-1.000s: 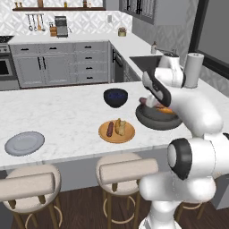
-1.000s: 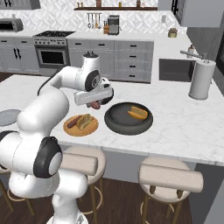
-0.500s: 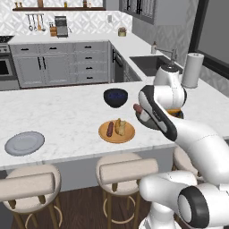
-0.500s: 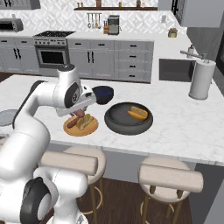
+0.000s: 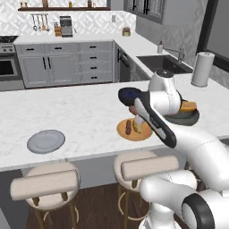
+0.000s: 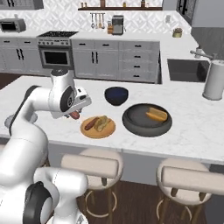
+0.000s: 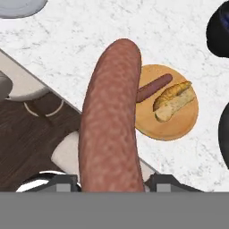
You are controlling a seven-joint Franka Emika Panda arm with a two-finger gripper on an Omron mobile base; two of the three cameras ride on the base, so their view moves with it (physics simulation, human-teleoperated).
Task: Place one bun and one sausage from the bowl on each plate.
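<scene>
My gripper [image 6: 74,114] pinches the short reddish-brown sausage [image 7: 112,116] low by one end, left of the orange-tan wooden plate [image 6: 98,131]; it looks light, firm, possibly slippery.

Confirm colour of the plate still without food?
Light grey plate, clearest in the left base view.

So both base cams sit behind the arm, high up, looking forward and down across the worktop [image 5: 80,112] toward the back cabinets, one from the left, one from the right. They share the orange plate [image 5: 134,132] and the dark bowl [image 6: 146,120]. The hand cam looks down from close above that orange plate [image 7: 172,112].
</scene>
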